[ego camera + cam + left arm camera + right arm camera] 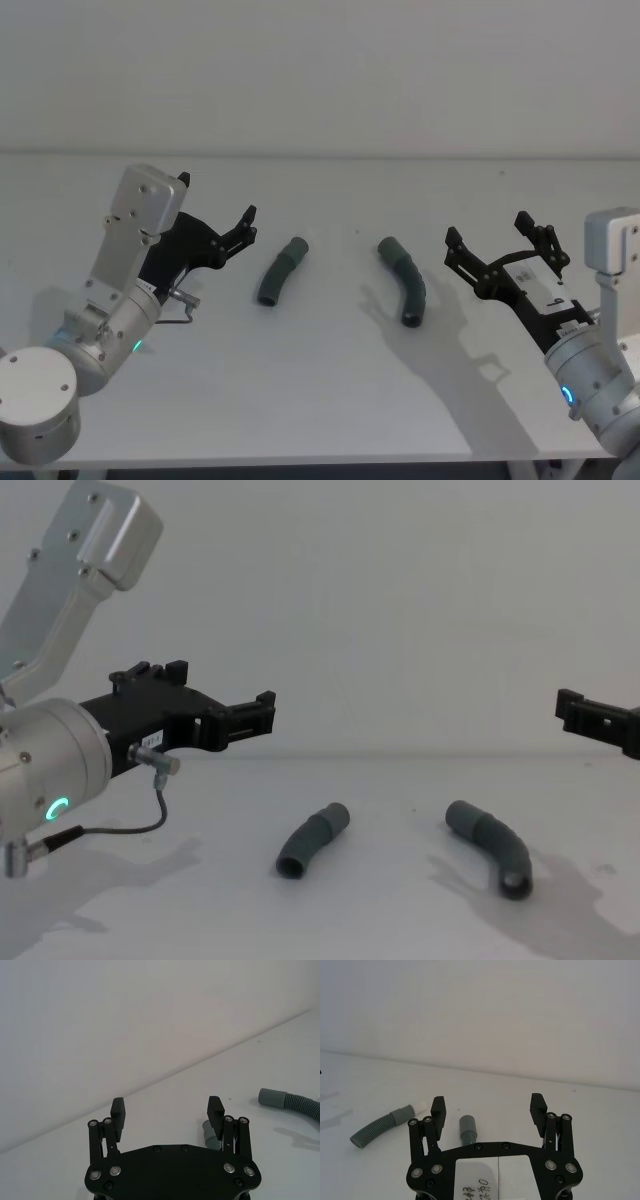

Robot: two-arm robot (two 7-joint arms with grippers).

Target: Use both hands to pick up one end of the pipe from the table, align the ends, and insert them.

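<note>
step: pre-grasp approach, nothing lifted yet (my read)
left end effector point(216, 197): wide open, empty, hanging above the counter point(330, 400) on the robot's left
right end effector point(487, 228): wide open too, empty, above the counter on the robot's right
left pipe piece point(280, 271): flat on the counter, near the left end effector, on its inboard side, not between the fingers
right pipe piece point(404, 279): flat on the counter, near the right end effector, inboard and lower, no contact
gap: the two pieces lie apart, both between the end effectors
ends: right wrist view shows a whitish tip point(420, 1106) on the left pipe piece; the near end of the right pipe piece reads as a plain grey collar point(468, 1124)
how to grasp: drop each end effector over the mid-body, fingers across the pipe axis, mating collars left clear
watch: bodies look ribbed, likely flexy; grip close behind the collar so the end doesn't droop during alignment
</note>
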